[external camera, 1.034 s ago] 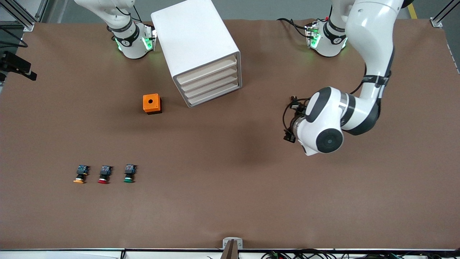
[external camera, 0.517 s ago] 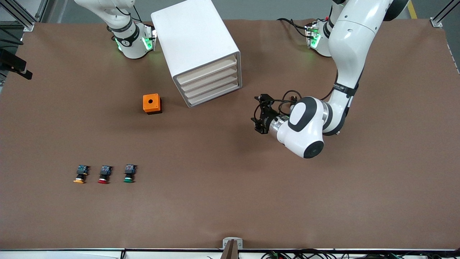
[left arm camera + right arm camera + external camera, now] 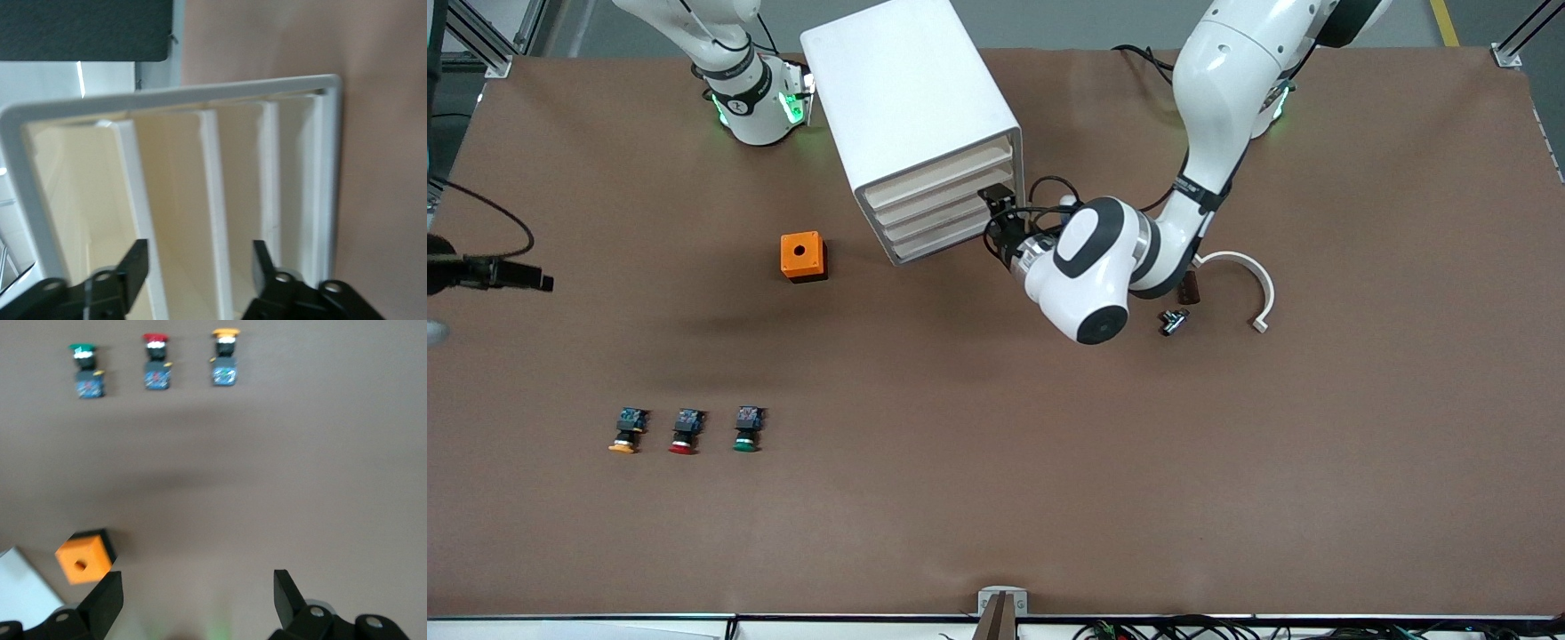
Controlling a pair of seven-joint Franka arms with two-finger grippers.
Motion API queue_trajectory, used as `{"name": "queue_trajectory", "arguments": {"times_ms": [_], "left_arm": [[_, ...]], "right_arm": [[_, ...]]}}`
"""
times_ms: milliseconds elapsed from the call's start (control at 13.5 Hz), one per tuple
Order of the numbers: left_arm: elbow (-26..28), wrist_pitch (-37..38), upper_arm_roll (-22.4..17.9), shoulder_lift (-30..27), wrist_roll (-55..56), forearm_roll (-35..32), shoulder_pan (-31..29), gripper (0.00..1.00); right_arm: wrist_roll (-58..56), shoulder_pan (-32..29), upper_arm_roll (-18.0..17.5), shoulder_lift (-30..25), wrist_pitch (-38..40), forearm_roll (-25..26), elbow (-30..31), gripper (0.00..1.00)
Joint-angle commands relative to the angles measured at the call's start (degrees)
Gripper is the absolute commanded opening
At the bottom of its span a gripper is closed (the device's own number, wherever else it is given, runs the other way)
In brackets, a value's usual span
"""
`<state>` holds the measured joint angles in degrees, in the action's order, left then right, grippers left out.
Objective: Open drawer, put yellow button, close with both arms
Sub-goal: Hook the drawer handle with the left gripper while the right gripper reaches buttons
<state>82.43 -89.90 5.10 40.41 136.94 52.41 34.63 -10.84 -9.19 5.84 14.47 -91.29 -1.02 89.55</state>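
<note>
Left claw (image 3: 996, 216) newly at cabinet (image 3: 911, 116), open.

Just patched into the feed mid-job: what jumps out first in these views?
The left hand is right at the cabinet's drawer fronts, open, with every drawer shut, including the top drawer. Three buttons sit in a row near the front camera toward the right arm's end, the yellow button outermost, untouched. The right hand hangs open over the bare table by an orange box.
</note>
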Motion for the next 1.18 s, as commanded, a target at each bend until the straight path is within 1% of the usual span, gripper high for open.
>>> {"name": "queue_trajectory", "arguments": {"times_ms": [0,74,222,296,369,443,517,665,813,887,961,1108], "left_arm": [[-0.6,1.3,-0.4,0.5,3.3,3.0,1.2,0.63],[-0.5,2.2,-0.4,0.5,3.2,3.8,1.8,0.63],[-0.5,4.6,-0.2,0.8,3.2,5.2,2.3,0.61],[-0.3,5.1,-0.2,1.2,3.2,5.9,2.5,0.55],[-0.4,5.2,-0.1,1.3,3.2,6.2,3.6,0.51],[-0.4,5.1,-0.1,1.4,3.2,6.2,3.9,0.49],[-0.4,5.1,-0.1,1.9,3.2,6.1,3.9,0.43],[-0.5,5.1,-0.1,2.4,3.2,6.1,4.1,0.20],[-0.7,5.2,-0.2,2.2,3.3,5.7,4.4,0.05],[-0.8,5.2,-0.6,2.0,3.4,5.6,3.9,0.01],[-0.9,5.2,-0.8,2.0,3.2,5.3,2.6,0.01],[-2.5,5.1,-3.4,2.3,2.7,5.2,0.5,0.00]], "right_arm": [[0.0,-0.8,-0.7,0.1,-4.0,-0.4,1.0,1.00],[0.0,-1.4,-0.7,0.2,-9.5,-0.4,4.0,1.00],[0.0,-3.3,-0.7,2.2,-20.4,-0.5,9.1,1.00],[0.1,-3.5,-0.7,4.0,-25.3,-0.5,11.0,1.00],[0.1,-3.6,-0.7,5.6,-29.9,-0.6,12.3,1.00],[0.2,-3.5,-0.7,7.6,-34.0,-0.7,13.0,1.00],[0.3,-3.5,-0.7,9.9,-37.1,-1.1,13.0,1.00],[0.3,-2.9,-0.8,13.5,-43.2,-4.7,12.8,1.00],[0.3,-2.1,-0.8,16.4,-47.8,-6.6,12.5,1.00],[0.3,-1.7,-0.9,17.9,-49.8,-7.2,12.2,1.00],[0.3,-1.3,-0.9,19.6,-51.9,-7.8,12.0,1.00],[0.3,-0.4,-0.9,22.4,-55.8,-9.5,11.9,1.00]]}}
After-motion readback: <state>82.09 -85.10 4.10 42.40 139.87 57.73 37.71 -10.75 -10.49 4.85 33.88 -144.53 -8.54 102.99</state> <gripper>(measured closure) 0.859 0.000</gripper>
